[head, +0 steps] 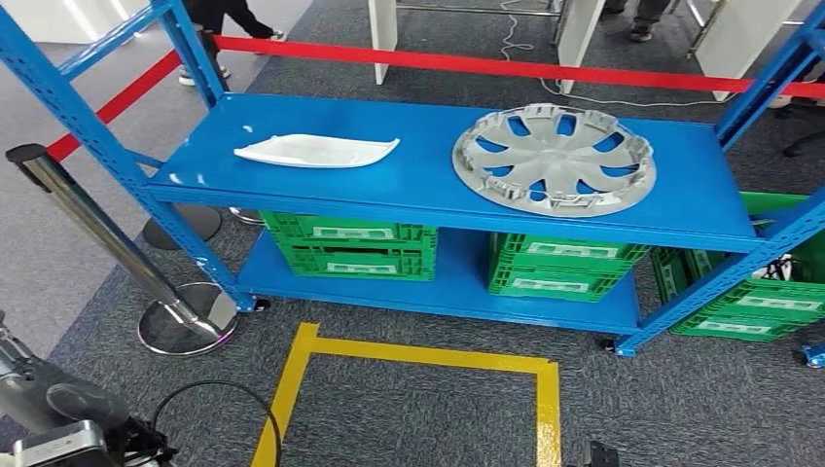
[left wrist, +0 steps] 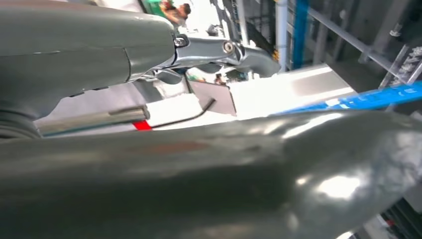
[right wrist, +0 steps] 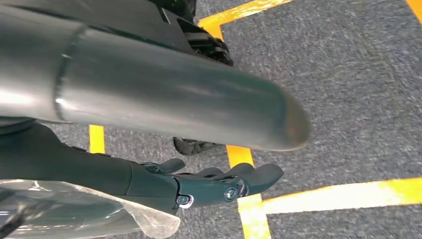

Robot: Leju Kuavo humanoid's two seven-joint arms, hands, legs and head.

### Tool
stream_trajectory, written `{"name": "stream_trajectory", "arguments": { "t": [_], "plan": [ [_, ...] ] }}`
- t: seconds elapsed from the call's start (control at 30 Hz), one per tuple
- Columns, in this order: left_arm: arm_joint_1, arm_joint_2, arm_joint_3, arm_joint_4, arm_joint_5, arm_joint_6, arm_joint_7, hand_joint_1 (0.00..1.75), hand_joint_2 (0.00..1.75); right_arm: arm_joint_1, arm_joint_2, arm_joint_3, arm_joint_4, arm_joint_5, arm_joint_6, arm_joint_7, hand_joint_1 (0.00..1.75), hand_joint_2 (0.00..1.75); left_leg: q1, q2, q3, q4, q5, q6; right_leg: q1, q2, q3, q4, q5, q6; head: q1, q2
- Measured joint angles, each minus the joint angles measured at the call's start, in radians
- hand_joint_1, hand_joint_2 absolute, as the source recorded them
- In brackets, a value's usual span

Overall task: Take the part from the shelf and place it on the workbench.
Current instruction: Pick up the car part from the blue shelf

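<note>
both arms hanging low cos I haven't reached yet; right hand (right wrist: 219, 184) fingers lightly curled, holding nothing, left fingers can't tell; hubcap (head: 555, 159) flat on blue shelf (head: 428, 180) beside white trim piece (head: 316, 151)

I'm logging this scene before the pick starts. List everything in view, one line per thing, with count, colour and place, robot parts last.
Shelf: one, blue metal, ahead of the robot.
Wheel cover: one, silver-grey, right side of the top shelf board.
Flat curved part: one, white, left side of the top board.
Crates: several, green, on the bottom board and on the floor to the right.
Barrier tape: red, stretched behind the shelf.
Barrier post: one, chrome, left of the shelf.
Floor marking: yellow outline on grey carpet.
Left hand: grey, held near its arm.
Right hand: dark, hanging over the carpet, holding nothing.
</note>
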Motion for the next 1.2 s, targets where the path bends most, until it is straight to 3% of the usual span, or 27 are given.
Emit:
{"name": "stream_trajectory", "arguments": {
  "t": [0.07, 0.13, 0.23, 0.27, 0.3, 0.33, 0.4, 0.43, 0.5, 0.57, 0.63, 0.67, 0.73, 0.8, 0.83, 0.9, 0.93, 0.97, 1.13, 1.2],
  "plan": [
    [0.001, 0.0, 0.0, -0.001, 0.001, 0.0, 0.0, 0.0, 0.0, -0.001, 0.0, 0.0, 0.0, 0.001, 0.0, 0.001, 0.0, 0.0, 0.001, -0.001, 0.002, -0.009, 0.0, 0.01, -0.002, -0.001, 0.002, -0.003, -0.003, 0.012, 0.002, 0.0],
    [0.0, -0.001, 0.0, -0.001, 0.001, 0.0, 0.0, 0.0, 0.0, -0.003, 0.0, 0.0, 0.001, 0.004, 0.0, 0.001, 0.0, 0.0, 0.004, 0.0, 0.011, -0.019, 0.0, 0.021, -0.003, -0.001, -0.017, 0.035, -0.028, 0.021, 0.005, 0.0],
    [-0.001, -0.001, -0.001, -0.001, -0.001, 0.0, 0.0, 0.0, 0.0, -0.003, 0.0, 0.0, 0.001, 0.011, 0.0, 0.002, 0.0, 0.0, 0.003, 0.002, 0.018, -0.023, -0.005, 0.033, -0.003, -0.001, -0.123, 0.222, -0.101, 0.025, 0.011, 0.0],
    [0.0, -0.001, -0.001, -0.001, -0.001, 0.0, 0.0, 0.0, 0.0, -0.001, 0.0, 0.0, 0.001, 0.013, 0.0, 0.003, 0.0, 0.0, 0.002, 0.002, 0.02, -0.023, -0.008, 0.035, -0.003, -0.001, -0.154, 0.269, -0.108, 0.026, 0.011, 0.0],
    [0.0, -0.001, -0.001, -0.001, -0.001, 0.0, 0.0, 0.0, 0.0, 0.0, 0.0, 0.0, 0.001, 0.014, 0.0, 0.003, 0.0, 0.0, 0.001, 0.001, 0.024, -0.023, -0.012, 0.036, -0.003, -0.001, -0.169, 0.279, -0.093, 0.025, 0.011, 0.0],
    [0.0, -0.001, -0.001, -0.001, -0.001, 0.0, 0.0, 0.0, 0.0, 0.001, 0.0, 0.0, 0.001, 0.015, 0.001, 0.004, 0.0, 0.0, 0.0, 0.0, 0.029, -0.022, -0.016, 0.036, -0.003, -0.001, -0.163, 0.248, -0.059, 0.023, 0.012, 0.0],
    [0.0, -0.001, -0.001, -0.001, -0.001, 0.0, 0.0, 0.0, 0.0, 0.0, 0.0, 0.0, 0.002, 0.015, 0.001, 0.004, 0.0, 0.0, -0.001, -0.002, 0.044, -0.022, -0.027, 0.031, -0.001, -0.001, -0.112, 0.121, 0.022, 0.017, 0.011, 0.0],
    [-0.001, -0.001, -0.001, -0.002, -0.001, 0.0, 0.0, 0.0, 0.0, -0.001, 0.0, 0.0, 0.002, 0.016, 0.002, 0.005, 0.0, 0.0, -0.003, -0.002, 0.049, -0.021, -0.033, 0.026, 0.0, -0.001, -0.084, 0.063, 0.042, 0.012, 0.011, 0.0],
    [-0.002, -0.001, -0.001, -0.002, 0.0, 0.0, 0.0, 0.0, 0.0, -0.003, 0.0, 0.001, 0.002, 0.017, 0.003, 0.006, 0.0, 0.0, -0.005, -0.001, 0.052, -0.02, -0.039, 0.017, 0.004, 0.0, -0.057, 0.017, 0.042, 0.005, 0.008, 0.0],
    [-0.004, -0.001, -0.001, -0.002, 0.001, 0.0, 0.0, 0.0, 0.0, -0.001, 0.0, 0.0, 0.002, 0.017, 0.003, 0.007, 0.0, 0.0, -0.005, -0.001, 0.055, -0.021, -0.042, 0.009, 0.004, 0.001, -0.05, 0.011, 0.039, -0.002, 0.005, 0.0],
    [-0.005, -0.001, -0.001, -0.003, 0.001, 0.0, 0.0, 0.0, 0.0, 0.0, 0.001, 0.0, 0.002, 0.017, 0.003, 0.007, 0.0, 0.0, -0.003, 0.0, 0.046, 0.011, -0.063, -0.002, -0.001, 0.0, -0.04, 0.005, 0.036, -0.013, 0.001, 0.0],
    [-0.006, 0.0, -0.001, -0.003, 0.001, 0.0, 0.0, 0.0, 0.0, 0.0, 0.002, 0.0, 0.002, 0.017, 0.002, 0.007, 0.0, 0.0, -0.002, 0.0, 0.028, 0.054, -0.085, -0.008, -0.003, -0.001, -0.033, 0.003, 0.034, -0.019, -0.002, 0.0],
    [-0.005, 0.0, -0.001, -0.003, 0.001, 0.0, 0.0, 0.0, 0.0, -0.001, 0.002, 0.0, 0.002, 0.017, 0.003, 0.007, 0.0, 0.0, 0.002, 0.001, -0.043, 0.189, -0.134, -0.016, -0.003, -0.001, -0.025, 0.003, 0.026, -0.025, -0.006, 0.0],
    [-0.004, 0.001, -0.001, -0.003, 0.001, 0.0, 0.0, 0.0, 0.0, 0.0, 0.002, 0.0, 0.002, 0.017, 0.003, 0.007, 0.0, 0.0, 0.004, 0.001, -0.1, 0.272, -0.141, -0.019, -0.003, -0.001, -0.015, 0.003, 0.018, -0.027, -0.006, 0.0],
    [-0.004, 0.002, -0.001, -0.003, 0.001, 0.0, 0.0, 0.0, 0.0, 0.001, 0.002, 0.0, 0.002, 0.017, 0.003, 0.007, 0.0, 0.0, 0.004, 0.001, -0.103, 0.26, -0.113, -0.018, -0.003, 0.0, -0.009, 0.003, 0.014, -0.026, -0.006, 0.0],
    [-0.004, 0.002, -0.001, -0.003, 0.001, 0.0, 0.0, 0.0, 0.0, 0.002, 0.002, 0.0, 0.002, 0.017, 0.003, 0.008, 0.0, 0.0, 0.004, 0.001, -0.065, 0.145, -0.025, -0.012, -0.003, 0.002, 0.004, 0.003, 0.003, -0.023, -0.006, 0.0],
    [-0.005, 0.003, -0.001, -0.003, 0.001, 0.0, 0.0, 0.0, 0.0, 0.001, 0.002, 0.0, 0.002, 0.017, 0.003, 0.009, 0.0, 0.0, 0.003, 0.001, -0.04, 0.083, 0.006, -0.007, -0.001, 0.003, 0.009, 0.003, -0.003, -0.019, -0.007, 0.0],
    [-0.005, 0.003, -0.001, -0.003, 0.001, 0.0, 0.0, 0.0, 0.0, -0.001, 0.002, 0.0, 0.002, 0.017, 0.004, 0.01, 0.0, 0.0, 0.001, 0.002, -0.021, 0.036, 0.018, -0.002, 0.001, 0.003, 0.01, 0.004, -0.007, -0.014, -0.007, 0.0],
    [0.0, 0.003, -0.001, -0.004, 0.0, 0.0, 0.0, 0.0, 0.0, -0.003, 0.002, 0.0, 0.002, 0.018, 0.01, 0.008, 0.0, 0.0, 0.002, -0.001, 0.001, -0.015, 0.005, 0.022, 0.001, -0.001, 0.005, 0.015, -0.027, 0.014, -0.005, 0.0],
    [0.0, 0.003, -0.001, -0.005, -0.001, 0.0, 0.0, 0.0, 0.0, -0.004, 0.002, 0.0, 0.002, 0.018, 0.013, 0.005, 0.0, 0.0, 0.005, 0.001, 0.009, -0.022, 0.003, 0.031, 0.002, -0.001, -0.048, 0.112, -0.071, 0.02, -0.001, 0.0]
  ]
}}
